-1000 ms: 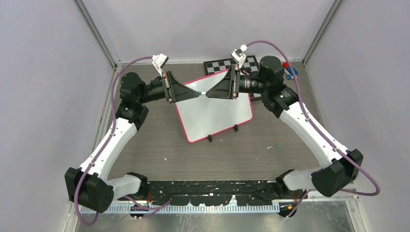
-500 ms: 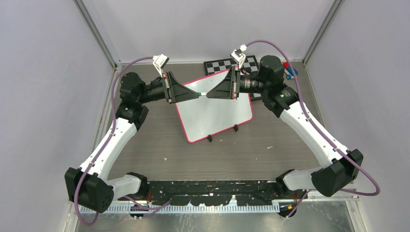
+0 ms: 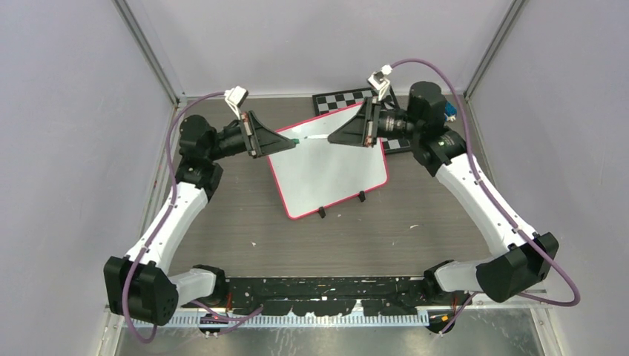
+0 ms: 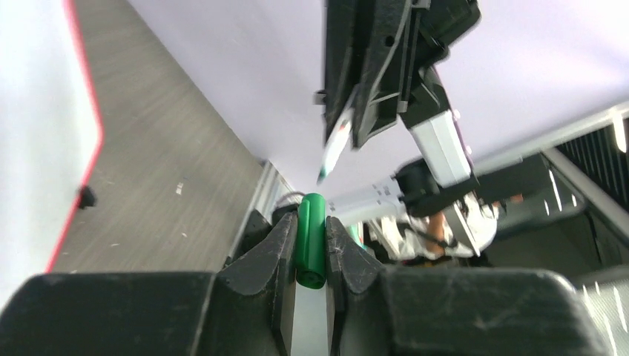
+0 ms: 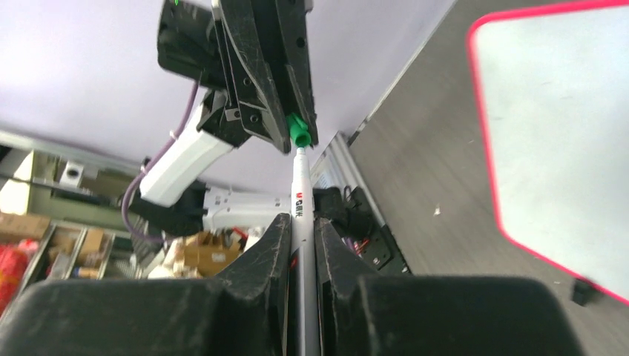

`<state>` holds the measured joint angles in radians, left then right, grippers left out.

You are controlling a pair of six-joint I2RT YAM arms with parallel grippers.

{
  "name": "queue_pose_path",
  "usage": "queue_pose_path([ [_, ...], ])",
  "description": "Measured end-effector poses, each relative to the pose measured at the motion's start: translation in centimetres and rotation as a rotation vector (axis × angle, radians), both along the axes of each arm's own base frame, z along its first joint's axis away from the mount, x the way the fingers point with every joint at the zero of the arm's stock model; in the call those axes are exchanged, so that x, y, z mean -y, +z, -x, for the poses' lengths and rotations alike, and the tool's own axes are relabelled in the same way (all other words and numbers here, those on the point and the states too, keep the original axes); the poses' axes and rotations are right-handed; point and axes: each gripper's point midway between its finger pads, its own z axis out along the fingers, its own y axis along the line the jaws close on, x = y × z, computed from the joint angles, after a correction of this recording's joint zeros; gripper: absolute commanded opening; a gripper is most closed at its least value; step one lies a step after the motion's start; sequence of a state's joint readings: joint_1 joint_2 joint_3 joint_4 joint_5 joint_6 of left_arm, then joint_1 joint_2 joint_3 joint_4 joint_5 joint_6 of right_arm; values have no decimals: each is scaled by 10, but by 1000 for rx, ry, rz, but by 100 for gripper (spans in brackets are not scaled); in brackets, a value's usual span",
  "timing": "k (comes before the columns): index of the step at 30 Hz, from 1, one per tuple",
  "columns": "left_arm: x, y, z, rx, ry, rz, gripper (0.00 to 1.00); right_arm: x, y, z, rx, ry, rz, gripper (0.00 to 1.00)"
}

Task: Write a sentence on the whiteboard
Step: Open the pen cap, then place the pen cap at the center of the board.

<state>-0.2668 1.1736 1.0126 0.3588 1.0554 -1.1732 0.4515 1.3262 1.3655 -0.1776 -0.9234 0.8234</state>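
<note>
Enclosure: pale lilac walls on three sides, with a dark wood-grain table (image 3: pixel 245 222) as the work surface.
Whiteboard (image 3: pixel 330 174): lies flat at far centre of the table, turned at an angle. It has a pink-red frame and two black feet (image 3: pixel 322 213) on the near edge. Its far edge sits beneath both grippers.
Sentence: none visible, since the face reads blank in every view. Judged not yet begun.
Chequered board (image 3: pixel 343 99): behind the whiteboard's far corner, partly covered by it and by the right arm. It has no part in the task.
Left gripper (image 3: pixel 289 141): fingers pressed together on a green cap (image 4: pixel 311 222), with one end of the cap facing the other arm.
Right gripper (image 3: pixel 331 138): pinching a white marker (image 5: pixel 300 193) by its barrel, tip forward.
Cap and marker: set on one line, end to end. The left wrist view shows the green tip apart from the cap. The right wrist view looks along the barrel and cannot settle the gap.
Reason for hold: each arm grips one half and faces the other, so a straight pull along the pen's axis separates them. Holding the pen in the air above the board keeps the bare tip off the surface.
Step in hand: uncapping, judged all but finished.
Next need: the right arm must tilt the tip down onto the board, and the cap can be parked aside.
Risk: a slim barrel in a two-finger pinch may pivot under writing pressure.
</note>
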Motion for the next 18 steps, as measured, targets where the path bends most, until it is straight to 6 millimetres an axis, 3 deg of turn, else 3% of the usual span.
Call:
queue_pose_path([
  [4, -29, -19, -27, -63, 117, 0, 0, 34, 3, -32, 2, -126, -2, 0],
  [8, -56, -33, -45, -92, 201, -20, 0, 63, 8, -50, 16, -214, -10, 0],
  [14, -131, -48, -80, -8, 477, -328, 0, 89, -1, -36, 69, -248, 36, 0],
  [18, -169, -60, -86, 129, 591, -656, 0, 99, -30, -17, 94, -242, 143, 0],
])
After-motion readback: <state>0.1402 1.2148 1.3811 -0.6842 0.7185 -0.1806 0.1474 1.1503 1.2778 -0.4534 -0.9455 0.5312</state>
